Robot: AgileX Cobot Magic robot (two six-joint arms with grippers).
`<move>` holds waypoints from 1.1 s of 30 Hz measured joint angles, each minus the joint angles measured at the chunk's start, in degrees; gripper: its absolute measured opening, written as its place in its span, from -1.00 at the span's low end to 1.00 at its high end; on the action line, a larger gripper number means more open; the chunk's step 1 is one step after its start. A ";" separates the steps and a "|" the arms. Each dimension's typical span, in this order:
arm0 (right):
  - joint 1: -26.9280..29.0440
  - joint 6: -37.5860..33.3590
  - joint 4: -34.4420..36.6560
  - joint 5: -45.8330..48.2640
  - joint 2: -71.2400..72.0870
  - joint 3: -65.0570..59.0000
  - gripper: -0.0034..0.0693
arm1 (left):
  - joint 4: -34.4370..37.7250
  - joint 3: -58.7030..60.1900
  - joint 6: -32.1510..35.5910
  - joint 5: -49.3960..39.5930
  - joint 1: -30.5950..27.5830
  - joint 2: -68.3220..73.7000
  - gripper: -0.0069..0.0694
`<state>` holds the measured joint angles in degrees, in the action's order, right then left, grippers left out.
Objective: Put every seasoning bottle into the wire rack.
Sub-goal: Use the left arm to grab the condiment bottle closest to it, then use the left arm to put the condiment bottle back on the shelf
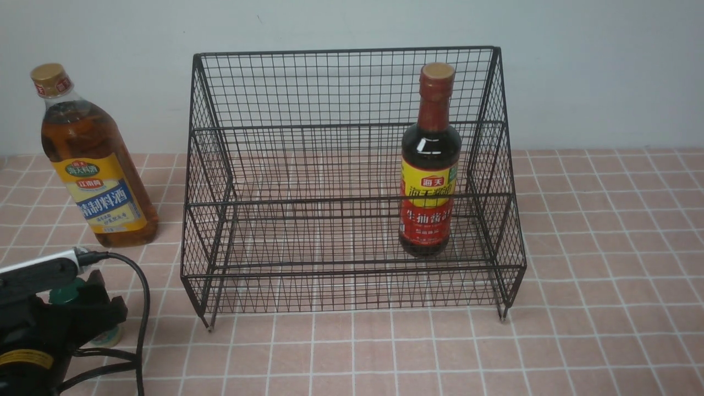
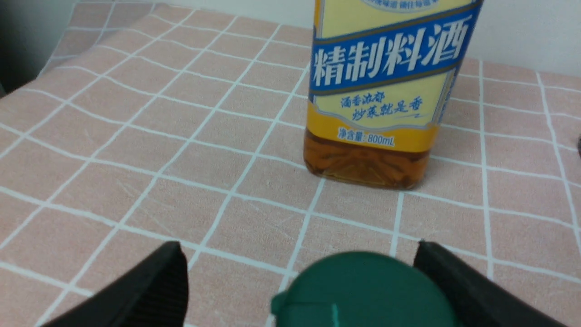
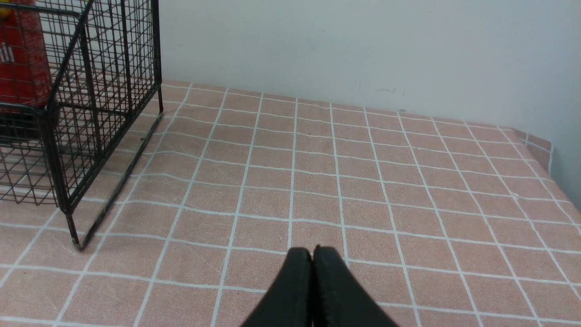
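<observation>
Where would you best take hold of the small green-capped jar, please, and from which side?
Probably by its round green cap, coming in nearly level from the front: the jar stands upright and low. The open left tool has a finger on either side of the cap.

You see left arm (image 1: 55, 324) black, white bar (image 1: 38, 265) atop, black cable (image 1: 104, 256), yellow band (image 1: 25, 358); fingers (image 2: 150, 290) black, ribbed, tapered.
</observation>
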<state>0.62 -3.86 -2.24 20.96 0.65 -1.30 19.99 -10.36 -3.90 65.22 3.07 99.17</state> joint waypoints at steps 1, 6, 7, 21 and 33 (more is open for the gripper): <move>0.00 0.00 0.00 0.00 0.00 0.00 -0.94 | -0.11 -0.01 0.00 0.00 0.00 0.90 0.72; 0.00 0.00 0.00 0.00 0.00 0.00 -0.94 | -0.71 -0.06 -0.06 0.00 0.00 3.54 0.47; 0.00 0.00 0.00 0.00 0.00 0.00 -0.94 | -1.02 -0.06 -0.06 0.00 0.00 3.66 0.38; 0.00 0.00 0.00 0.00 0.00 0.00 -0.95 | -6.18 -0.17 -0.06 -0.12 0.00 2.50 0.00; 0.00 0.00 0.00 0.00 0.00 0.00 -0.95 | -7.46 -0.07 5.65 -5.45 0.00 -16.58 0.00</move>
<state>0.62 -3.86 -2.24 20.96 0.65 -1.30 12.53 -10.42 1.75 59.77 3.07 82.59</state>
